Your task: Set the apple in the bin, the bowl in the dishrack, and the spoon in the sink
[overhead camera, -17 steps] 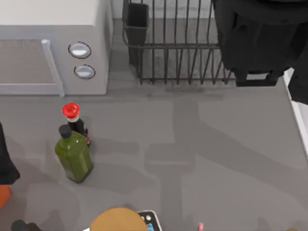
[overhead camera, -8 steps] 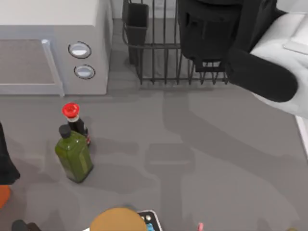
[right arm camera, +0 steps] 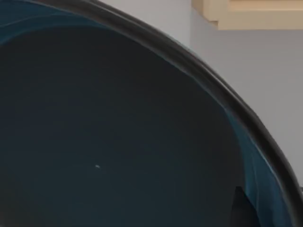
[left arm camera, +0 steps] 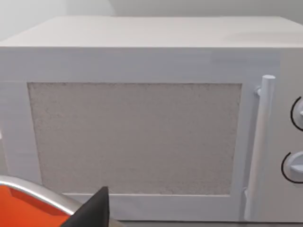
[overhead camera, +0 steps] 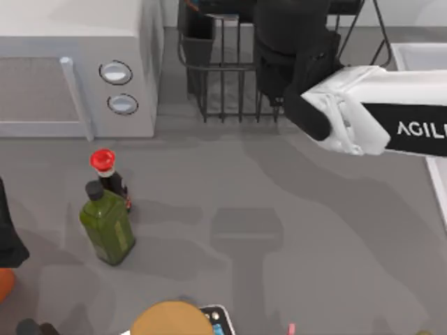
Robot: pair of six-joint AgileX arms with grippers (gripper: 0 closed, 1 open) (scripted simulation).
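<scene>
My right gripper (overhead camera: 288,59) hangs over the black wire dishrack (overhead camera: 223,77) at the back, at the end of the white arm reaching in from the right. The bowl (right arm camera: 118,132) sits right against the right wrist camera, its dark teal inside and darker rim curving across the view. A dark fingertip (right arm camera: 242,208) lies over its edge, so the gripper is shut on it. The pale sink rim (overhead camera: 418,50) lies at the back right. My left gripper (overhead camera: 7,237) stays parked at the left edge. The apple, spoon and bin are out of view.
A grey microwave (overhead camera: 77,70) with two knobs stands at the back left. A green bottle (overhead camera: 108,227) and a red-capped dark bottle (overhead camera: 105,167) stand left of centre. A round brown object (overhead camera: 171,319), a small device and a pink tip sit at the front edge.
My right arm has swung left along the back, from the sink side to over the dishrack, carrying the bowl. The left arm and bottles have not moved.
</scene>
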